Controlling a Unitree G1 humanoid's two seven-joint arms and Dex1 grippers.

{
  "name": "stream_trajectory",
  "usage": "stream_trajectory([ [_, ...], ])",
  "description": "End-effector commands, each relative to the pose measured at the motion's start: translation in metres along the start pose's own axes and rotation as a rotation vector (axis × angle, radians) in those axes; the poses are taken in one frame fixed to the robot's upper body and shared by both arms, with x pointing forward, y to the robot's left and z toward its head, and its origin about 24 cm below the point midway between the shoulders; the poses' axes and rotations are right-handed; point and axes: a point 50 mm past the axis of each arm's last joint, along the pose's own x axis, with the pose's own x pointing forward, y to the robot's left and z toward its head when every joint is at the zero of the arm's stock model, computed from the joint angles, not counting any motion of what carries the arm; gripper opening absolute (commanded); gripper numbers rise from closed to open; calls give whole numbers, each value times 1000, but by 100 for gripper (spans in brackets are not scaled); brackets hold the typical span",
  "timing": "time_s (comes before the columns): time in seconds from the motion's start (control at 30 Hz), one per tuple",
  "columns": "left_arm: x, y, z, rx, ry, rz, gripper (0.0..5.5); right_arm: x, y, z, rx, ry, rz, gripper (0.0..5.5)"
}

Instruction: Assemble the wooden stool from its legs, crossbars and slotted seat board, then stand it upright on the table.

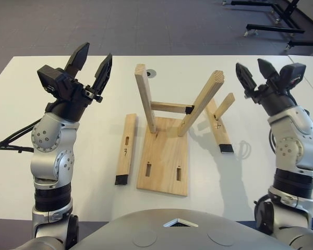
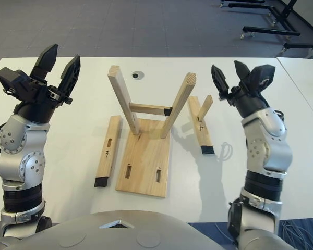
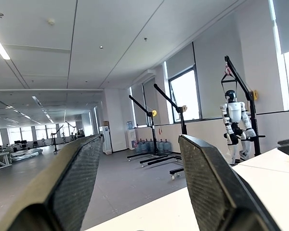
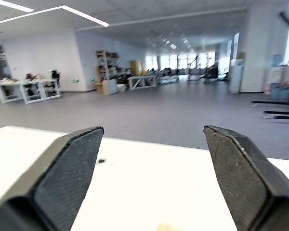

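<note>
- We had both jaws wide, empty: left gripper (image 1: 97, 51) at 10 o'clock, right gripper (image 1: 250, 63) at 2.
- Loose leg (image 1: 126, 150) lay 12-to-6, at 9 o'clock of the seat board (image 1: 164, 164), nearer left.

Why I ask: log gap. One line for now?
left tool open | right tool open | board: two legs standing | loose leg flat

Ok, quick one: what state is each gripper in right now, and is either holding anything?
Left gripper: open, holding nothing.
Right gripper: open, holding nothing.
</note>
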Motion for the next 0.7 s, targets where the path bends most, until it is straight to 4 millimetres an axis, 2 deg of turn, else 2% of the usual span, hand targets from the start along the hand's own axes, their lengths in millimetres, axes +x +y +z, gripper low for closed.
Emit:
stream_trajectory([
  [0.03, 4, 1, 0, 1, 2, -19, 285, -10, -17, 5, 25, 54, 96, 385],
  [0.13, 5, 1, 0, 0, 3, -30, 285, -19, -17, 2, 64, 86, 134, 385],
  [0.23, 3, 3, 1, 6, 6, -29, 285, -32, -4, -11, 79, 141, 171, 385],
  [0.3, 3, 4, 1, 7, 10, -29, 285, -29, 3, -14, 72, 138, 173, 385],
  [0.4, 5, 3, -1, 2, 11, -36, 285, -8, 12, -4, 49, 66, 197, 385],
  [0.53, 9, 2, -1, -6, 7, -52, 285, 24, 22, 22, -23, -60, 201, 385],
  [0.7, 11, 2, -3, -10, 5, -60, 285, 59, 33, 43, -111, -129, 178, 385],
])
